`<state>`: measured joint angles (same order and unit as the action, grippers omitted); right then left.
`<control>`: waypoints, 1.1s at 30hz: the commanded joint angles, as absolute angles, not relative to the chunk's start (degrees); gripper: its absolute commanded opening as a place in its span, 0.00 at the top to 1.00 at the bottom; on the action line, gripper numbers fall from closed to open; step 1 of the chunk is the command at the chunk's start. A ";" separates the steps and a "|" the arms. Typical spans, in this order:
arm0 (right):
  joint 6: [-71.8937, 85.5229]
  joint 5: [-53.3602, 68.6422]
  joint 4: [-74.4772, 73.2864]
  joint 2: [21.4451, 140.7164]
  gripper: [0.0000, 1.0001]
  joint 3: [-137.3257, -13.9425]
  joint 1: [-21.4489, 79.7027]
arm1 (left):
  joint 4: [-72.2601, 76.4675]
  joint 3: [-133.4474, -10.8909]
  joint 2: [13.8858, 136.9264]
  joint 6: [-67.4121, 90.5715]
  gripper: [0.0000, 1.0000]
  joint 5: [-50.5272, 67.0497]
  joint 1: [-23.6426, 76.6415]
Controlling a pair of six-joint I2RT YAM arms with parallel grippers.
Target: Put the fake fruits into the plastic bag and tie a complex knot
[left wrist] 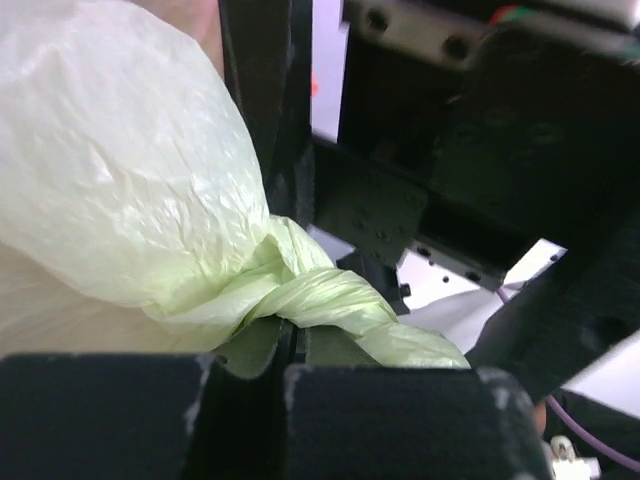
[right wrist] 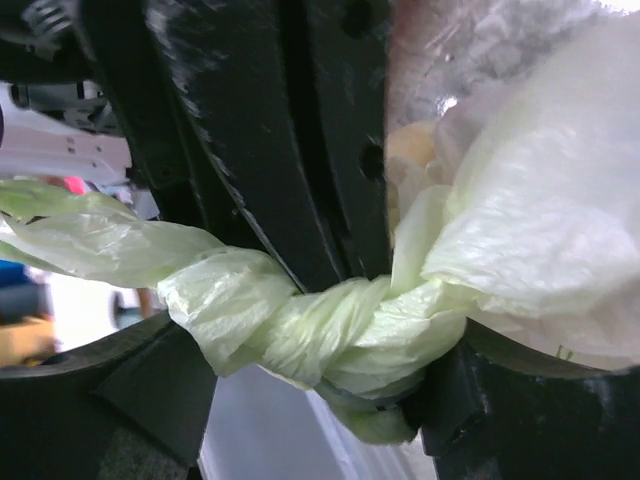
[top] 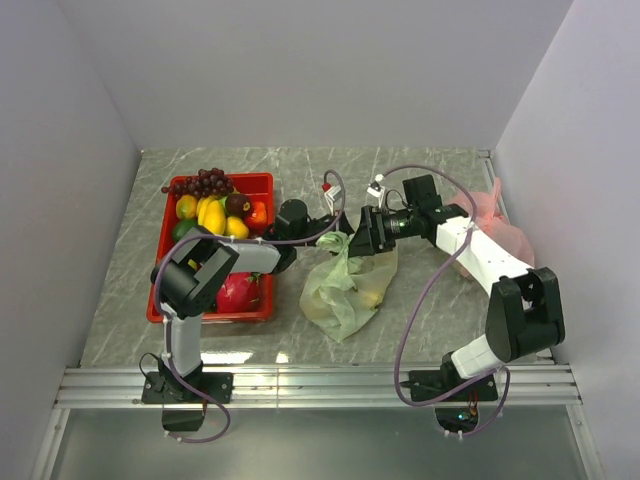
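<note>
The pale-green plastic bag (top: 345, 290) lies in the middle of the table with something yellow showing through it. Its handles are twisted into a knot (left wrist: 320, 300), which also shows in the right wrist view (right wrist: 330, 330). My left gripper (left wrist: 295, 350) is shut on a strip of the bag just below the knot; from above it (top: 335, 225) sits at the bag's top. My right gripper (right wrist: 315, 400) faces it with jaws apart, and the knot lies between its fingers (right wrist: 480, 410). Several fake fruits (top: 215, 210) remain in the red tray (top: 160, 260).
A pink bag (top: 495, 225) lies at the right wall behind the right arm. Purple grapes (top: 203, 182) hang over the tray's far rim, and a pink dragon fruit (top: 238, 292) sits at its near end. Both grippers crowd together above the bag.
</note>
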<state>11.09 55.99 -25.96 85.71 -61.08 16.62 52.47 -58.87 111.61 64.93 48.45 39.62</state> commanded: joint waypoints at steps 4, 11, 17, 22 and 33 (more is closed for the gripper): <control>-12.96 56.34 -43.57 82.01 0.06 -67.58 11.79 | 55.90 -59.41 110.04 65.04 1.00 53.70 42.36; -24.07 58.53 -60.53 81.12 0.03 -70.66 6.69 | 56.95 -59.59 110.39 65.92 1.00 54.58 42.10; -23.91 60.03 -58.82 81.30 0.23 -69.61 3.60 | 59.32 -59.76 111.09 66.97 1.00 55.11 42.10; -13.72 62.39 -50.46 84.10 0.25 -69.95 4.39 | 60.56 -60.47 112.06 67.85 1.00 55.28 42.28; 4.90 65.22 -31.40 87.27 0.28 -67.15 15.45 | 62.13 -63.81 115.22 68.99 1.00 54.93 43.68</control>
<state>-4.67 63.22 -42.85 87.15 -67.79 12.05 57.60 -60.64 114.45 68.40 54.39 42.30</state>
